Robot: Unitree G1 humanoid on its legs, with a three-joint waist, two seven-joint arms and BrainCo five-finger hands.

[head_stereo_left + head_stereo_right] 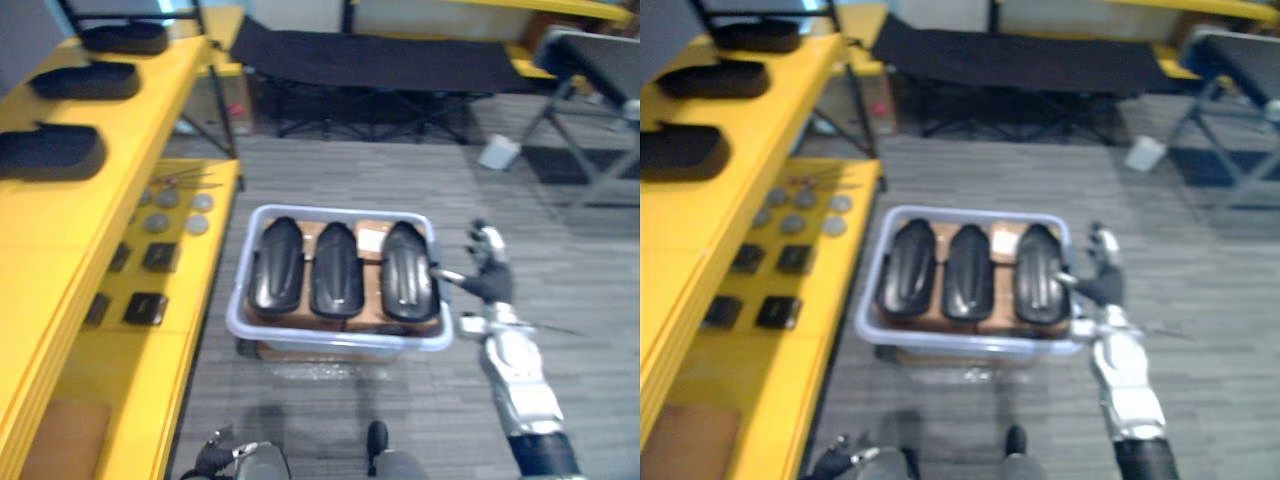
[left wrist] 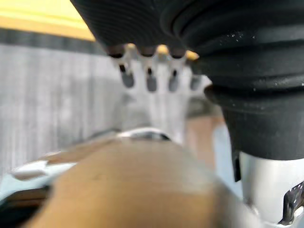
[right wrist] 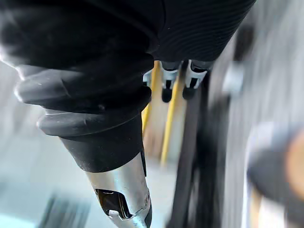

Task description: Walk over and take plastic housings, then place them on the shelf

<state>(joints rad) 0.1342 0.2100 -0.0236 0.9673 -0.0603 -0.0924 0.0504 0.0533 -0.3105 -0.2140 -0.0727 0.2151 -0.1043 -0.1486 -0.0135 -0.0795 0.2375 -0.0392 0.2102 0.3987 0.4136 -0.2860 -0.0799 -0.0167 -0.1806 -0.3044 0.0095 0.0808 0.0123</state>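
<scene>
A grey ribbed carpet floor [image 1: 340, 170] is seen across the middle. A black folding cot [image 1: 370, 62] on crossed dark legs is set at 12 o'clock, and a second dark cot [image 1: 600, 55] on grey legs at 2 o'clock. A small white box [image 1: 498, 152] is left on the floor between them. A yellow shelf [image 1: 70, 240] is ranged along 9 o'clock.

- The grey carpeted floor [image 1: 400, 180] carried a pale plastic bin [image 1: 340, 343]. It seemed to rest on a low box rather than on the carpet itself, though the view was too soft to be sure.
- A small white object [image 1: 498, 152] lay on the carpet farther off, near a dark folding cot [image 1: 370, 60].
- The upper yellow shelf [image 1: 120, 150] bore three black housings [image 1: 50, 152] in a row, apart from one another.
- The lower yellow shelf [image 1: 190, 330] held grey discs [image 1: 170, 210], black square pieces [image 1: 146, 307] and a brown slab [image 1: 60, 440] at its near end.
</scene>
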